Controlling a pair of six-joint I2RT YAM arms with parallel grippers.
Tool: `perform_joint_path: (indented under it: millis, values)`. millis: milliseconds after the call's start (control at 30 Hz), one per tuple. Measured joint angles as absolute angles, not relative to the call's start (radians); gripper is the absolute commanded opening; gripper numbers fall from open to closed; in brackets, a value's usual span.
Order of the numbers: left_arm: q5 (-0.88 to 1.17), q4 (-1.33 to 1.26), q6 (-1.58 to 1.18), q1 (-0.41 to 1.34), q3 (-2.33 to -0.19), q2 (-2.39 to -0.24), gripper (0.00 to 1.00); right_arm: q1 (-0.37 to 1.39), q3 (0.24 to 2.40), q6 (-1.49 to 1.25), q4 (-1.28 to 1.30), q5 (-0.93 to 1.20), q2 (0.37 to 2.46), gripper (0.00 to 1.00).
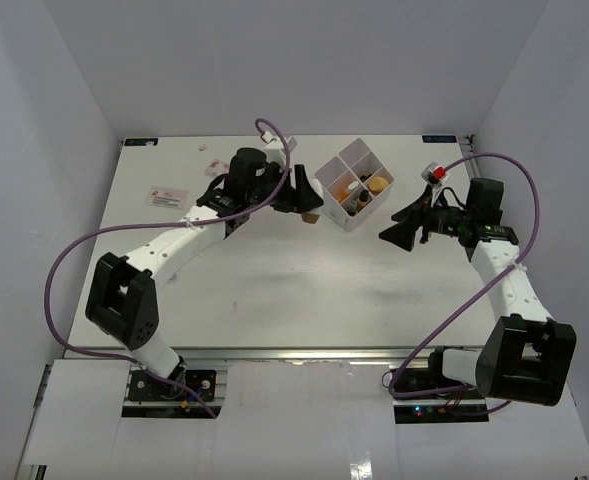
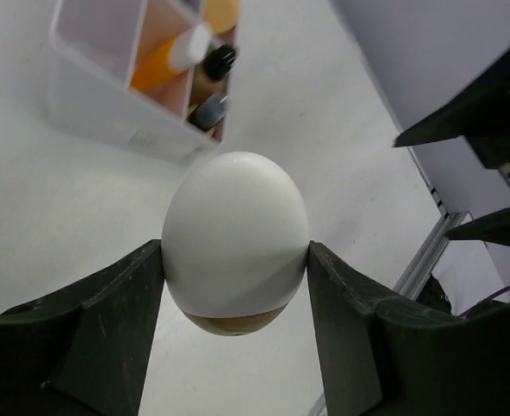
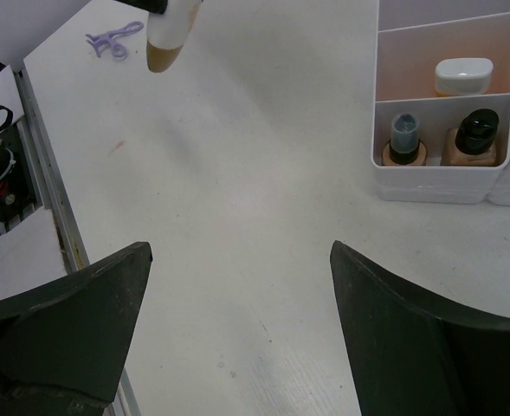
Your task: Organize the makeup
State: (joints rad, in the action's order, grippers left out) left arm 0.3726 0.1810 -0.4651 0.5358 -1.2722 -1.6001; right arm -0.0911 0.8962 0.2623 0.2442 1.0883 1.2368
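Makeup sits in two places: most of it in a divided box, one piece between the left jaws. The white table carries the box. The left gripper is clamped on an egg-shaped sponge, white with a tan end. One finger presses each flank, and the tan end is turned down toward the table. The right gripper stands wide open with nothing between its jaws, only bare tabletop showing in the gap. The white box lies beyond both sets of fingertips, between the two grippers. From the left jaws it is ahead and off to the left; from the right jaws it is ahead and off to the right. The held sponge shows ahead and to the left of the right jaws. Inside the box an orange tube with a white cap lies in one compartment. In the compartment nearest the right jaws stand a black-capped bottle and a grey-capped bottle — both beige, side by side and upright.
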Motion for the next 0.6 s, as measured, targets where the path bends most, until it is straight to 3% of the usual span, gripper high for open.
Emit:
perform_joint_path:
  millis: [300,600]
  values:
    - [0.333,-0.105,-0.218,0.600,-1.433,-1.785,0.00,-0.112,0.886,0.263,0.244,1.088,1.237,0.90]
    - [-0.205,-0.256,-0.132,0.726,-1.576,-2.027,0.00,-0.117,0.886,0.266,0.242,1.080,1.237,0.90]
